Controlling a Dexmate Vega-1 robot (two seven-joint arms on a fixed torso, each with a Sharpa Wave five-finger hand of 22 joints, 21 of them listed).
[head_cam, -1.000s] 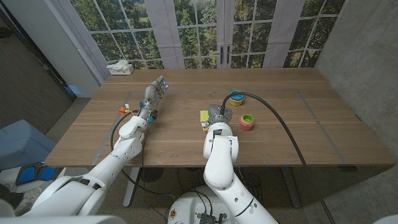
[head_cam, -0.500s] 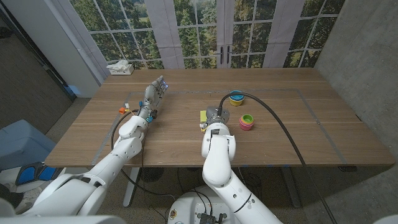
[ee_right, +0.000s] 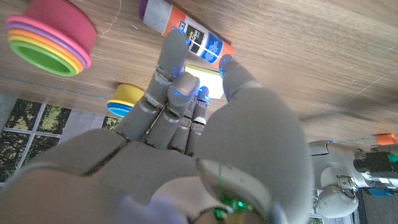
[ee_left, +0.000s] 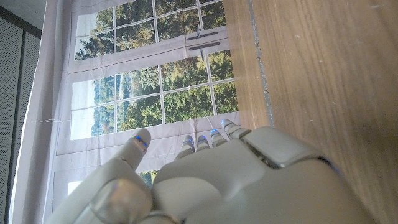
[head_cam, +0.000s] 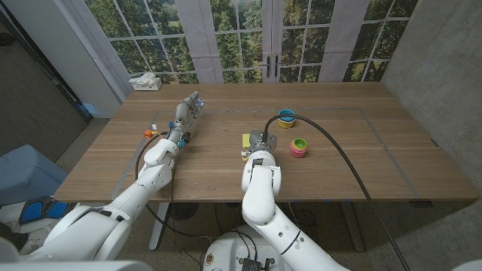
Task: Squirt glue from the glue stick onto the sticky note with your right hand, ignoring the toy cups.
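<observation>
Right hand (ee_right: 186, 124) palm-down over the yellow sticky note (ee_right: 205, 79), fingers curled toward the glue stick (ee_right: 186, 34), holding nothing. Stick lies flat just past the fingertips, long axis crosswise to them. Left hand (head_cam: 186, 115) fingers straight, together, empty.

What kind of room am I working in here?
Probably an office or lab test room, not a workshop: a plain wooden table stands before a cloth backdrop printed with tall paned glass doors and trees, with grey walls and a tissue box at the table's far corner.
</observation>
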